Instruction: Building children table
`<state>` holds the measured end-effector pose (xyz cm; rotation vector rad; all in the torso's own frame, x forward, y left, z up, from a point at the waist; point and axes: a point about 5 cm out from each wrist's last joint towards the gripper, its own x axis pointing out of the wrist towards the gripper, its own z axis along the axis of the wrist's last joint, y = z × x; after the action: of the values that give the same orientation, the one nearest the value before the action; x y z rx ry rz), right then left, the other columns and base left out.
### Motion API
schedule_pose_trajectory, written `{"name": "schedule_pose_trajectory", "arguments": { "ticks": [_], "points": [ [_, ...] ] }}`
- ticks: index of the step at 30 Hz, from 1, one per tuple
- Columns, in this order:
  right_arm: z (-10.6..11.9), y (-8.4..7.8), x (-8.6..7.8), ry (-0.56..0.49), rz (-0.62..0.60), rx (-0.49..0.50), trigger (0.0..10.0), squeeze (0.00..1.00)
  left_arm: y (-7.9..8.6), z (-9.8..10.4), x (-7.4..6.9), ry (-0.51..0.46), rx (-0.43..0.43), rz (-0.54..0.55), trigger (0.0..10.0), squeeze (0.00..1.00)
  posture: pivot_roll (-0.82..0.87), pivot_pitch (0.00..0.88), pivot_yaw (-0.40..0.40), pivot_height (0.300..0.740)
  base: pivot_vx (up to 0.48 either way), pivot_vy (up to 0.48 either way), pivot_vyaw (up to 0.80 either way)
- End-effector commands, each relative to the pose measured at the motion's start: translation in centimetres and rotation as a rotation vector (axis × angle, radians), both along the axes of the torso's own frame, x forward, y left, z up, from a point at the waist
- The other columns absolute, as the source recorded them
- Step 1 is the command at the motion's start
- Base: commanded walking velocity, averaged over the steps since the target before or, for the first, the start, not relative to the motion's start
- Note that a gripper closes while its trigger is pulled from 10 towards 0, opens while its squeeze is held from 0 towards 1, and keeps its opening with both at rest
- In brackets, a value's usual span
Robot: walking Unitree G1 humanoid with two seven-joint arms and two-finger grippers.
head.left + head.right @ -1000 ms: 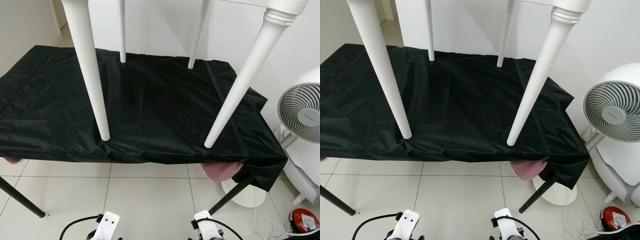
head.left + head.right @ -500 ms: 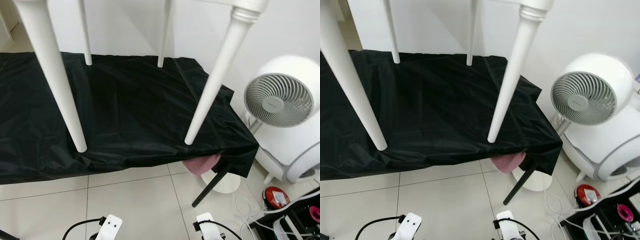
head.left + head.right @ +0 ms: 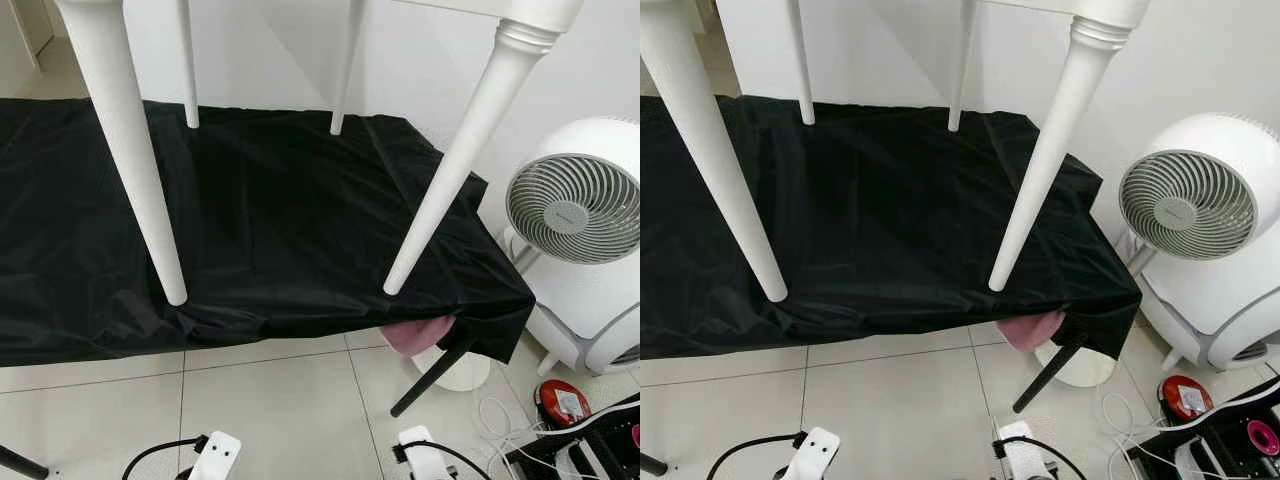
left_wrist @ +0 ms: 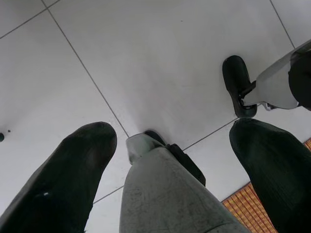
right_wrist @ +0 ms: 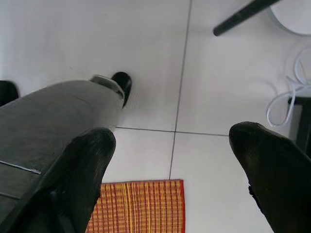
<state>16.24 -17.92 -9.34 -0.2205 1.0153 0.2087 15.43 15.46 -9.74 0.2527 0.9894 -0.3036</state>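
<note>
Small white children's table [image 3: 500,8] with four tapered, turned white legs, standing on a low table draped in black plastic sheeting [image 3: 280,210]; its two near legs [image 3: 135,150] rest close to the sheet's front edge. White round floor fan [image 3: 575,205] stands at the robot's right on pale floor tiles [image 3: 890,400]. Left gripper [image 4: 170,160] and right gripper [image 5: 170,160] hang idle over the floor, each with fingers spread apart, grasping nothing. A striped orange mat [image 5: 141,206] lies below the right gripper.

White wrist housings [image 3: 215,458] with black cables [image 3: 155,447], rounded black fingers [image 4: 73,179], grey legs [image 4: 167,199], black feet [image 4: 236,82]
</note>
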Motion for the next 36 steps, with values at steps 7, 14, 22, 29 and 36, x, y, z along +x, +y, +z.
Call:
{"name": "schedule_pose_trajectory", "arguments": {
  "ticks": [7,14,22,29,36],
  "points": [
    [0.0,1.5,0.6,0.003,-0.023,0.027,10.0,0.0,-0.1,-0.2,-0.5,0.011,0.027,0.002,10.0,0.0,0.0,0.0,-0.09,0.74,0.0,0.0,0.0],
    [0.4,2.7,1.5,-0.01,-0.016,0.044,10.0,0.0,-0.1,-0.2,-0.4,0.01,0.031,0.004,10.0,0.0,0.01,0.0,-0.091,0.74,0.0,-0.25,0.0],
    [0.1,1.9,0.8,0.002,-0.028,0.037,10.0,0.0,-0.1,-0.2,-0.4,0.014,0.034,0.004,10.0,0.0,0.01,0.0,-0.091,0.74,0.0,-0.306,0.0],
    [0.0,1.0,0.3,0.008,-0.04,0.031,10.0,0.0,0.1,-0.2,-0.4,0.018,0.037,0.005,10.0,0.0,0.01,0.0,-0.09,0.74,0.0,-0.351,0.0],
    [-0.1,0.7,0.2,0.011,-0.048,0.031,10.0,0.0,0.2,-0.2,-0.4,0.018,0.039,0.004,10.0,0.0,0.01,0.0,-0.09,0.74,0.0,-0.352,0.0]
  ]
}}
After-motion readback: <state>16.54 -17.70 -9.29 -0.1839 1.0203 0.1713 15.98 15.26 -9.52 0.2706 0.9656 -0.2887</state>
